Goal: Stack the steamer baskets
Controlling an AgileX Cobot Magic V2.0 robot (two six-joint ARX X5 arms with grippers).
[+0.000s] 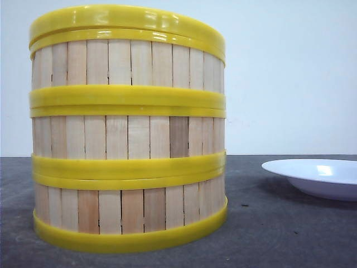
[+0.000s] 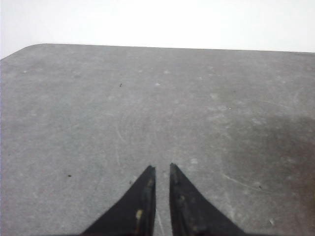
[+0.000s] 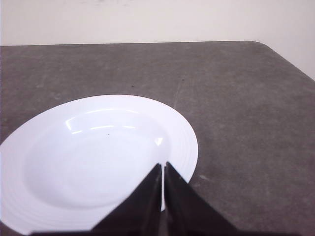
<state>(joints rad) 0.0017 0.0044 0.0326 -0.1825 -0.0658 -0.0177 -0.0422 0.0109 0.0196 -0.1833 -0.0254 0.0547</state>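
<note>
On the dark table (image 1: 290,234), close in front of the front camera, the three steamer baskets (image 1: 128,128) stood as one column, each seated on the one below, with the white plate (image 1: 318,177) lying apart at about 3 o'clock from the stack. The tiers did not look perfectly flush: the yellow rims seemed slightly offset, so a knock could shift the top basket or topple the column. The left gripper (image 2: 160,169) hung over bare table with its fingers drawn nearly together, holding nothing; the right gripper (image 3: 163,166) was likewise closed and empty, hovering above the plate's rim. Neither arm showed in the front view, so any careless sweep toward the stack looked the chief risk; the stacking itself seemed done.
</note>
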